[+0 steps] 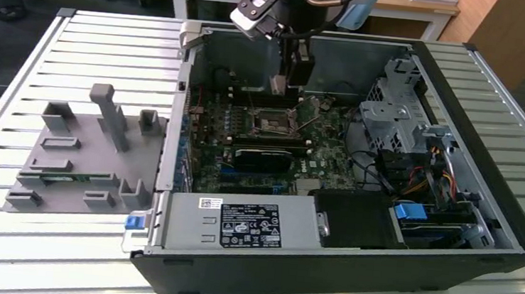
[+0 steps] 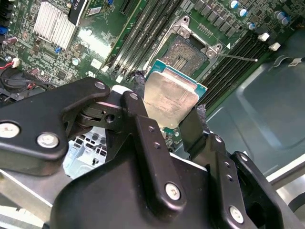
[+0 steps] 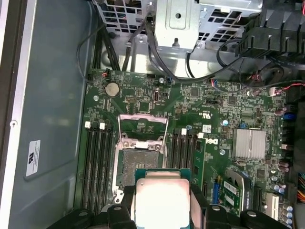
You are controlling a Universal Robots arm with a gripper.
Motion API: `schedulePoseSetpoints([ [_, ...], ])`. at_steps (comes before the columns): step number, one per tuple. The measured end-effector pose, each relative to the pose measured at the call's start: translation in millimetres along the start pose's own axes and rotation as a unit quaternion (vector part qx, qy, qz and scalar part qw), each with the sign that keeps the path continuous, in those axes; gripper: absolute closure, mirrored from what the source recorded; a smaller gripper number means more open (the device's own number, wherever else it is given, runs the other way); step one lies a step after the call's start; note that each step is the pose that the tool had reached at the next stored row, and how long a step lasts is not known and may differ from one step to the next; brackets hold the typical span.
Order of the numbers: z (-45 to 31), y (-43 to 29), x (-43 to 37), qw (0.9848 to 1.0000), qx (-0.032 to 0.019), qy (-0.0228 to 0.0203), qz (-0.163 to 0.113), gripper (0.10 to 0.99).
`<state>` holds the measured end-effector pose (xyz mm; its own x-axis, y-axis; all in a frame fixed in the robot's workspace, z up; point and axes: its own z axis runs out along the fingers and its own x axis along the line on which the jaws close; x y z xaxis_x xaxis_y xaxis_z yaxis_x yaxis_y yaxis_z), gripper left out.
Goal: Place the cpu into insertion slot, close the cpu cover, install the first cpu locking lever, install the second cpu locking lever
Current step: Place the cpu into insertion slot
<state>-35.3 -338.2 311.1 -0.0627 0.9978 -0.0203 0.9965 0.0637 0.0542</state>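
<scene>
My gripper (image 1: 283, 85) reaches down into the open computer case and is shut on the cpu (image 1: 278, 85). In both wrist views the cpu (image 2: 170, 93) (image 3: 161, 200) shows its dull silver top, clamped at two opposite edges by the black fingers (image 2: 143, 119) (image 3: 198, 202). It hangs above the green board, just beside the insertion slot (image 2: 185, 55) (image 3: 140, 164) (image 1: 272, 121), not over its middle. The slot lies bare with its dark contact field showing. The cpu cover (image 3: 142, 126) is swung open on the slot's side toward the drive cage. A thin locking lever (image 2: 233, 56) sticks out from the slot's corner.
Black memory slots (image 3: 97, 162) flank the socket on both sides. A finned heatsink (image 3: 250, 143) sits on the board. The drive cage (image 1: 393, 119) with cables and the power supply (image 1: 236, 223) stand inside the case. A grey parts fixture (image 1: 91, 153) rests on the slatted table.
</scene>
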Motion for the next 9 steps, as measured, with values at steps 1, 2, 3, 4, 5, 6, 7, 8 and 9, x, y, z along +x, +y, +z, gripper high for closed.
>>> schedulePoseSetpoints([
  [1,0.7,-0.2,0.2,1.0000,0.0000,0.0000,0.000,0.545],
  [2,1.6,-0.4,0.4,1.0000,0.0000,0.0000,0.000,0.545],
  [3,2.5,-0.5,0.6,1.0000,-0.0001,0.0001,0.000,0.545],
  [4,3.5,-0.7,0.9,1.0000,0.0000,0.0000,0.000,0.545],
  [5,4.4,-0.8,1.1,1.0000,0.0000,0.0000,0.000,0.545],
  [6,5.4,-1.0,1.3,1.0000,0.0000,0.0000,0.000,0.545],
  [7,6.4,-1.1,1.5,1.0000,0.0000,0.0000,0.000,0.545],
  [8,7.3,-1.2,1.7,1.0000,0.0000,0.0000,0.000,0.545],
  [9,8.3,-1.4,1.9,1.0000,0.0000,0.0000,0.000,0.545],
])
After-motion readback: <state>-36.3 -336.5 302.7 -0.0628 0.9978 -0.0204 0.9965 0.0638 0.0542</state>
